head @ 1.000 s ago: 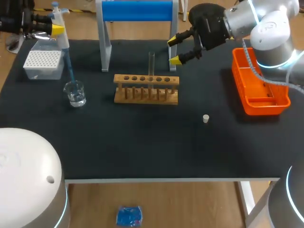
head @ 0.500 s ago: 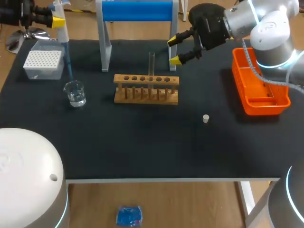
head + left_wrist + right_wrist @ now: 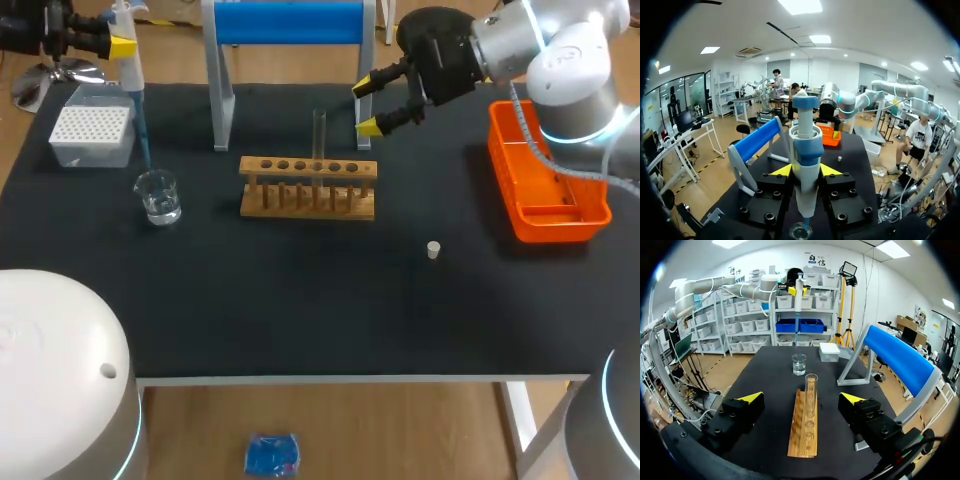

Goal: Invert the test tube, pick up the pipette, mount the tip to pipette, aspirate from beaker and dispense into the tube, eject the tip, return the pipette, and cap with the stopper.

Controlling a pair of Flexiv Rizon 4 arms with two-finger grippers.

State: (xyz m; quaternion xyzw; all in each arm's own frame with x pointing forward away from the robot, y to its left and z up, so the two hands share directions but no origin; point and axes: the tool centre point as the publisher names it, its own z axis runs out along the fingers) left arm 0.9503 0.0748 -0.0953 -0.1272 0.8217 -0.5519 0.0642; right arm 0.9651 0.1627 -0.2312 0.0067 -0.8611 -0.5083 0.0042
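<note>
Fingers of my left gripper (image 3: 805, 171) clench the pipette (image 3: 128, 62); my right gripper (image 3: 368, 105) hangs spread open.
Its blue tip (image 3: 143, 135) points down at the beaker (image 3: 158, 196) of clear liquid, far left. A tube (image 3: 319, 135) stands upright in the rack (image 3: 308, 200); the stopper (image 3: 433, 250) lies alone on open mat (image 3: 300, 290).

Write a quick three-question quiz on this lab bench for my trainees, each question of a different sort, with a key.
1. True or false: the left gripper is shut on the pipette.
2. Fill in: the test tube stands upright in the wooden ___.
3. The stopper is: A on the table; B in the test tube; C in the left gripper.

Key: 1 true; 2 rack; 3 A.
</note>
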